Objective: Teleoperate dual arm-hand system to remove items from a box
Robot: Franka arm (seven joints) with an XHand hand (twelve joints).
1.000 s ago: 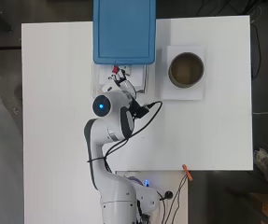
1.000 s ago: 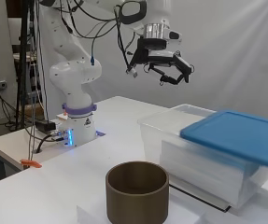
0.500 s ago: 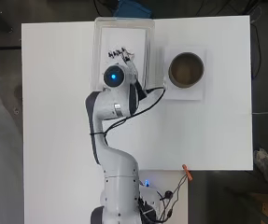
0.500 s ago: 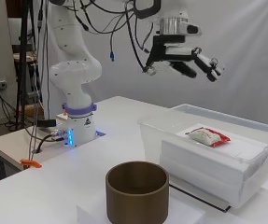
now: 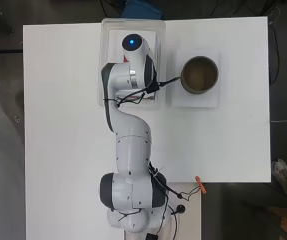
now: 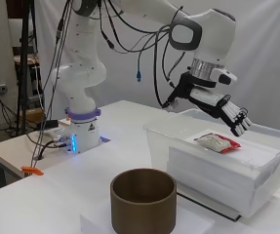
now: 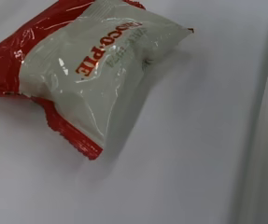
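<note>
White counter, clear box at its far edge, hand above it.
Fingers straight and spread, holding nothing; a red-and-white snack packet with red lettering lies flat inside the box, just below them. Brown pot stands beside the box.

Robotics lab — white table, draped backdrop, cable-strung arm.

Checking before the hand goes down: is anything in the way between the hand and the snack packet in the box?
Nothing visible. The hand hangs open above the snack packet, which lies alone in the lidless clear box.
</note>
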